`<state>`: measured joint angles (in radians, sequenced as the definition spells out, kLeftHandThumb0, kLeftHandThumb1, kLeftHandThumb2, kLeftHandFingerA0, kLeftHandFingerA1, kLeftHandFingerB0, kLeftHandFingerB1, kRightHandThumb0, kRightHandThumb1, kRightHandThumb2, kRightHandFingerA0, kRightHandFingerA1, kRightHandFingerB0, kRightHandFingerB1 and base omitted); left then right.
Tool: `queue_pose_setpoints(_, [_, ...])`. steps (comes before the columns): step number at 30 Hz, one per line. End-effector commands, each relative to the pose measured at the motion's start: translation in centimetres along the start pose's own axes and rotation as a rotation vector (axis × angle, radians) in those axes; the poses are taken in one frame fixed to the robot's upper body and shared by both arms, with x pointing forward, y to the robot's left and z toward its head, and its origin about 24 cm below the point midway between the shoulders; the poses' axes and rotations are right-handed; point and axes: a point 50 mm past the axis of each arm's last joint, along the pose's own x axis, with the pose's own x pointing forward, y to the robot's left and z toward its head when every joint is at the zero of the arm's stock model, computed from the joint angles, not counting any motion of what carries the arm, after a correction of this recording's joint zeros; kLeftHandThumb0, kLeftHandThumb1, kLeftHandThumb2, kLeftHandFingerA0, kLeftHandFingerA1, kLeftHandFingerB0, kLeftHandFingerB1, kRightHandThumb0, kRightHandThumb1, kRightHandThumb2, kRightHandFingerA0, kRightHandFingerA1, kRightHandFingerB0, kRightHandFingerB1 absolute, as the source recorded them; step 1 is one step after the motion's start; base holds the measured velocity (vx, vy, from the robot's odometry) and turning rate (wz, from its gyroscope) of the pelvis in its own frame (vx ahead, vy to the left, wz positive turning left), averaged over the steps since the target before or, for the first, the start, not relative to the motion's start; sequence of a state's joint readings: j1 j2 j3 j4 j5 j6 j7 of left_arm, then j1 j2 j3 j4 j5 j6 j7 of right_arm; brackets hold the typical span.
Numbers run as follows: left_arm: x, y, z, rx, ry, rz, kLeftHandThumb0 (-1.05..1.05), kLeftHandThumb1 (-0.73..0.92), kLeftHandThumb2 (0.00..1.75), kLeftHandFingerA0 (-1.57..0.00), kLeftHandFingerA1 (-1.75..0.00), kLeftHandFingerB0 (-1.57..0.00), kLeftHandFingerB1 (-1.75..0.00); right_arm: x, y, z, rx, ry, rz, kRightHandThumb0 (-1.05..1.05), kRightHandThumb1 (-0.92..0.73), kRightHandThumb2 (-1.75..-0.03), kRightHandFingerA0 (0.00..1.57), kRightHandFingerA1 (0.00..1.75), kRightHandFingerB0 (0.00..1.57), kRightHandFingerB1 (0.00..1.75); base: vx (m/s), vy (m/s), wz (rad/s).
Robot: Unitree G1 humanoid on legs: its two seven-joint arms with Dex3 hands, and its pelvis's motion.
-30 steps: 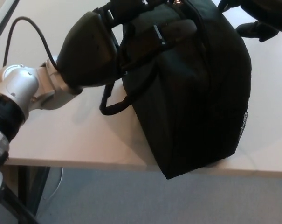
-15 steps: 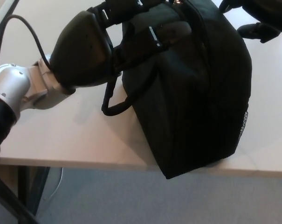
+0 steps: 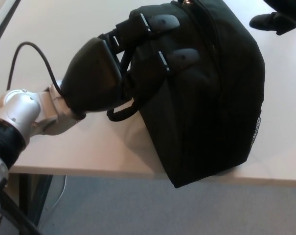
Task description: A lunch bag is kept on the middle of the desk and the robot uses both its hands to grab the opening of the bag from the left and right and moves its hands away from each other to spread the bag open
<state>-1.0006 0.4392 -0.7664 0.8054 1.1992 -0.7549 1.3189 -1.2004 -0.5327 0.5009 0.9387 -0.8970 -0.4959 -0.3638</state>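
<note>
On the desk (image 3: 89,147), black lunch bag (image 3: 206,98), contents unseen.

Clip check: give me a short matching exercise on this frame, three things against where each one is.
Things:
1. black fabric lunch bag
2. left hand
3. right hand

Places:
A. top right corner, off the bag
B. fingers resting on the bag's left side
C. at the pale desk's front edge

Pairs: 1-C, 2-B, 3-A
</note>
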Motion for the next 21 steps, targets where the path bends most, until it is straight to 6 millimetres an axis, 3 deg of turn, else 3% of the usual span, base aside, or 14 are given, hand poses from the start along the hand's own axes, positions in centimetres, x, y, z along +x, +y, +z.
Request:
queue_pose_setpoints(1, [-1.3,-0.1,0.5,-0.003,-0.001,0.007,-0.11,0.36,0.86,-0.24,-0.54,-0.13,-0.5,-2.6,-1.3,-1.0,-0.148,-0.295,-0.071,-0.25,-0.29,-0.86,0.1,0.51,0.1,0.51,0.0,0.0,0.0])
queue_pose_setpoints(3, [-1.5,-0.1,0.5,0.002,0.0,0.002,-0.09,0.37,0.87,-0.23,-0.53,-0.1,-0.49,-3.1,-1.1,-1.3,-0.192,-0.315,-0.055,-0.26,-0.28,-0.86,0.08,0.5,0.09,0.51,0.0,0.0,0.0])
queue_pose_setpoints(4, [-1.7,0.0,0.3,0.008,0.002,-0.001,-0.09,0.37,0.87,-0.23,-0.53,-0.1,-0.49,-3.2,-1.2,-1.4,-0.217,-0.33,-0.055,-0.54,-0.4,-0.66,0.23,0.37,0.18,0.38,0.0,0.0,0.0])
queue_pose_setpoints(10, [-1.9,0.1,0.0,0.009,0.021,0.009,-0.05,0.37,0.88,-0.27,-0.55,-0.13,-0.5,-4.1,-0.9,-1.9,-0.219,-0.339,-0.027,-0.53,-0.41,-0.67,0.23,0.38,0.17,0.37,0.0,0.0,0.0])
queue_pose_setpoints(11, [-1.9,0.1,0.0,0.009,0.022,0.01,-0.06,0.56,0.59,-0.39,-0.36,-0.26,-0.32,-4.1,-0.8,-1.9,-0.218,-0.339,-0.026,-0.53,-0.41,-0.67,0.24,0.38,0.17,0.36,0.0,0.0,0.0])
queue_pose_setpoints(12, [-1.9,0.1,0.0,0.005,0.024,0.009,-0.05,0.36,0.88,-0.27,-0.55,-0.16,-0.5,-4.2,-0.6,-1.8,-0.219,-0.344,-0.032,-0.53,-0.41,-0.67,0.27,0.39,0.18,0.37,0.0,0.0,0.0])
queue_pose_setpoints(13, [-1.9,0.0,0.0,0.002,0.025,0.006,-0.05,0.36,0.88,-0.27,-0.55,-0.16,-0.5,-4.2,-0.4,-1.7,-0.221,-0.351,-0.041,-0.53,-0.41,-0.67,0.27,0.39,0.18,0.37,0.0,0.0,0.0])
queue_pose_setpoints(14, [-1.8,0.0,0.1,0.006,0.024,0.014,-0.05,0.54,0.57,-0.4,-0.35,-0.29,-0.32,-4.2,-0.1,-1.5,-0.227,-0.363,-0.048,-0.51,-0.41,-0.66,0.29,0.39,0.19,0.37,0.0,0.0,0.0])
queue_pose_setpoints(15, [-1.8,-0.1,0.0,0.009,0.023,0.005,-0.04,0.36,0.87,-0.25,-0.54,-0.16,-0.51,-4.3,0.1,-1.3,-0.23,-0.38,-0.059,-0.51,-0.4,-0.66,0.3,0.39,0.19,0.36,0.0,0.0,0.0])
queue_pose_setpoints(17, [-1.9,-0.1,0.0,0.012,0.021,-0.006,-0.04,0.36,0.88,-0.25,-0.54,-0.16,-0.5,-4.3,0.3,-1.1,-0.232,-0.395,-0.06,-0.51,-0.41,-0.66,0.28,0.39,0.19,0.36,0.0,0.0,0.0])
queue_pose_setpoints(18, [-1.9,-0.2,0.1,0.01,0.021,-0.008,-0.03,0.53,0.59,-0.39,-0.36,-0.27,-0.33,-4.3,0.5,-1.0,-0.23,-0.397,-0.057,-0.52,-0.41,-0.67,0.26,0.38,0.17,0.37,0.0,0.0,0.0])
queue_pose_setpoints(21, [-1.8,-0.3,0.2,0.012,0.02,-0.006,-0.03,0.54,0.61,-0.38,-0.37,-0.26,-0.34,-4.0,0.6,-0.7,-0.23,-0.408,-0.053,-0.49,-0.41,-0.66,0.24,0.38,0.16,0.37,0.0,0.0,0.0])
